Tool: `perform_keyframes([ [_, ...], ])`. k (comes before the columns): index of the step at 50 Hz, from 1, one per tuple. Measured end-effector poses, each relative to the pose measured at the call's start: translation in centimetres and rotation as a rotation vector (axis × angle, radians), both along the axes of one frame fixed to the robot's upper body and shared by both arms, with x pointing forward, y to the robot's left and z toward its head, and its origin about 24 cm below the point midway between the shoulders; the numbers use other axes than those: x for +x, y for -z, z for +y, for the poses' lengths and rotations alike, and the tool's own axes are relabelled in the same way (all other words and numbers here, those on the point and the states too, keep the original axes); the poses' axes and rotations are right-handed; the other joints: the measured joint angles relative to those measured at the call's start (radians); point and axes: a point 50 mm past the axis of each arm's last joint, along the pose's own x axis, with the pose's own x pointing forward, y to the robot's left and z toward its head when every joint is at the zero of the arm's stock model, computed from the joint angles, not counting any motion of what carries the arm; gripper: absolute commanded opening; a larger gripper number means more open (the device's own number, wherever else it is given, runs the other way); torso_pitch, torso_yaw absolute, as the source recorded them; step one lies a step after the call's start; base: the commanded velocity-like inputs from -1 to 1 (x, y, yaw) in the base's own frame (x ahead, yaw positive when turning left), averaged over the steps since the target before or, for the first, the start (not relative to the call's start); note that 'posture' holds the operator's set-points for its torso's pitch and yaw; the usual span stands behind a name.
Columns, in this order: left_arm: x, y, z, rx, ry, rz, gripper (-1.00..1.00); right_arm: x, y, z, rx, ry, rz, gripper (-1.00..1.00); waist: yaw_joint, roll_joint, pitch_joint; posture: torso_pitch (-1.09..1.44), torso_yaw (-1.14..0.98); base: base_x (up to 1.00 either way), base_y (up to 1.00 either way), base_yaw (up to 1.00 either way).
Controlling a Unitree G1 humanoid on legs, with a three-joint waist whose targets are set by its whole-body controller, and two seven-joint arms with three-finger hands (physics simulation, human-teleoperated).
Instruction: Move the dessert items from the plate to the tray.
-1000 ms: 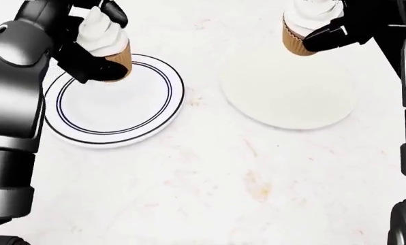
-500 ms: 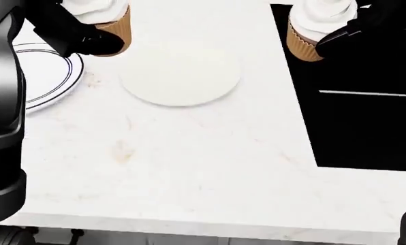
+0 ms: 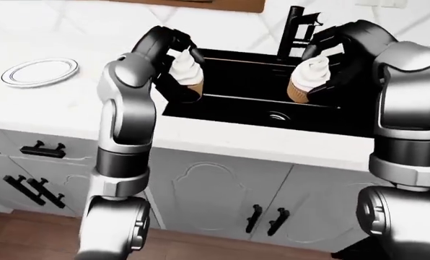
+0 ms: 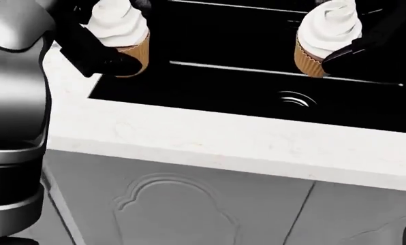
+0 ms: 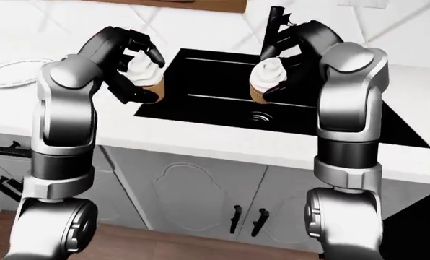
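My left hand (image 4: 111,53) is shut on a cupcake (image 4: 122,31) with white swirled frosting and a brown paper cup, held at the upper left of the head view. My right hand (image 4: 356,43) is shut on a second, similar cupcake (image 4: 324,37) at the upper right. Both cupcakes hang upright over the black sink (image 4: 210,87). The white plate with a dark ring (image 3: 40,71) lies on the counter far to the left in the left-eye view, with nothing on it. The tray is not in view.
The sink has a round drain (image 4: 295,98) and a black faucet (image 3: 294,27) behind it. A white marble counter edge (image 4: 230,140) runs below the sink. Grey cabinet doors with black handles (image 3: 265,219) stand beneath the counter.
The whole picture has shifted: the camera swung right, so the plate and round white tray left the head view and the sink came in. Both hands still hold their cupcakes.
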Motion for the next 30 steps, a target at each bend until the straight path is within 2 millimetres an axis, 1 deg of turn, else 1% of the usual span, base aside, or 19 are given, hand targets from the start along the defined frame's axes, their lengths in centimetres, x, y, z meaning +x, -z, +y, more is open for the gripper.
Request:
perform_keyframes([
  [3, 0.2, 0.4, 0.4, -0.006, -0.014, 0.017, -1.0, -0.1, -0.3, 0.2, -0.006, -0.007, -0.014, -1.0, 0.01, 0.039, 0.014, 0.0, 0.0, -0.17, -1.0, 0.0],
  [6, -0.1, -0.7, 0.7, -0.009, -0.03, -0.024, -1.0, -0.1, -0.6, 0.4, -0.009, -0.018, -0.028, -1.0, 0.017, 0.071, 0.021, 0.0, 0.0, -0.17, -1.0, 0.0],
  [8, -0.4, -1.5, 0.9, -0.013, -0.04, -0.059, -1.0, -0.1, -0.8, 0.6, -0.012, -0.026, -0.037, -1.0, 0.036, 0.103, 0.008, 0.0, 0.0, -0.14, -1.0, 0.0],
  [9, -0.4, -1.5, 1.0, -0.014, -0.047, -0.064, -1.0, -0.1, -0.5, 0.8, -0.014, -0.034, -0.031, -1.0, 0.039, 0.104, 0.006, 0.0, 0.0, -0.16, -1.0, 0.0],
  [11, -0.3, -1.2, 1.3, -0.017, -0.059, -0.051, -1.0, 0.1, 0.2, 1.1, -0.015, -0.05, 0.0, -1.0, 0.029, 0.108, -0.019, 0.0, 0.0, -0.15, -1.0, 0.0],
  [12, -0.2, -1.1, 1.3, -0.018, -0.062, -0.047, -1.0, 0.1, 0.2, 1.1, -0.013, -0.052, 0.004, -1.0, 0.026, 0.108, -0.026, 0.0, 0.0, -0.15, -1.0, 0.0],
  [13, -0.2, -1.2, 1.2, -0.017, -0.061, -0.05, -1.0, 0.1, 0.0, 1.0, -0.012, -0.05, -0.002, -1.0, 0.023, 0.102, -0.027, 0.0, 0.0, -0.14, -1.0, 0.0],
  [14, -0.3, -1.3, 1.1, -0.015, -0.058, -0.056, -1.0, -0.1, -0.4, 0.9, -0.013, -0.047, -0.015, -1.0, 0.023, 0.09, -0.021, 0.0, 0.0, -0.12, -1.0, 0.0],
  [16, -0.4, -1.5, 1.0, -0.012, -0.053, -0.066, -1.0, -0.3, -0.8, 0.8, -0.016, -0.041, -0.039, -1.0, 0.027, 0.055, -0.006, 0.0, 0.0, -0.07, -1.0, 0.0],
  [17, -0.4, -1.5, 1.0, -0.01, -0.05, -0.068, -1.0, -0.4, -1.0, 0.8, -0.017, -0.038, -0.046, -1.0, 0.029, 0.029, -0.005, 0.0, 0.0, -0.05, -1.0, 0.0],
  [18, -0.4, -1.7, 0.8, -0.009, -0.044, -0.072, -1.0, -0.4, -1.0, 0.6, -0.017, -0.032, -0.049, -1.0, 0.027, -0.013, -0.013, 0.0, 0.0, -0.05, -1.0, 0.0],
  [20, -0.3, -0.7, 0.1, -0.004, -0.019, -0.044, -1.0, -0.3, -0.1, 0.0, -0.008, -0.008, -0.016, -1.0, 0.007, -0.013, 0.003, 0.0, 0.0, -0.06, -1.0, 0.0],
  [21, -0.1, -0.3, -0.2, 0.001, -0.007, -0.022, -1.0, -0.2, 0.2, -0.2, -0.003, 0.001, -0.002, -1.0, 0.003, -0.016, 0.002, 0.0, 0.0, -0.05, -1.0, 0.0],
  [22, 0.0, 0.0, -0.2, 0.002, -0.003, -0.006, -1.0, -0.2, 0.1, -0.3, -0.001, 0.005, 0.0, -1.0, 0.004, -0.012, 0.001, 0.0, 0.0, -0.05, -1.0, 0.0],
  [24, 0.0, 0.1, 0.1, -0.004, -0.009, 0.003, -1.0, -0.3, -0.4, 0.0, -0.005, -0.002, -0.02, -1.0, 0.01, 0.013, 0.007, 0.0, 0.0, -0.05, -1.0, 0.0],
  [27, -0.2, -0.6, 0.5, -0.009, -0.025, -0.029, -1.0, -0.4, -0.6, 0.2, -0.011, -0.015, -0.036, -1.0, 0.015, 0.049, 0.016, 0.0, 0.0, -0.05, -1.0, 0.0],
  [28, -0.3, -0.9, 0.5, -0.009, -0.029, -0.044, -1.0, -0.3, -0.6, 0.3, -0.011, -0.017, -0.033, -1.0, 0.019, 0.061, 0.015, 0.0, 0.0, -0.05, -1.0, 0.0],
  [29, -0.4, -1.2, 0.6, -0.009, -0.033, -0.058, -1.0, -0.3, -0.7, 0.4, -0.012, -0.02, -0.034, -1.0, 0.031, 0.084, 0.007, 0.0, 0.0, -0.05, -1.0, 0.0],
  [30, -0.4, -1.2, 0.8, -0.008, -0.039, -0.066, -1.0, -0.3, -0.6, 0.5, -0.013, -0.027, -0.035, -1.0, 0.044, 0.095, 0.006, 0.0, 0.0, -0.05, -1.0, 0.0],
])
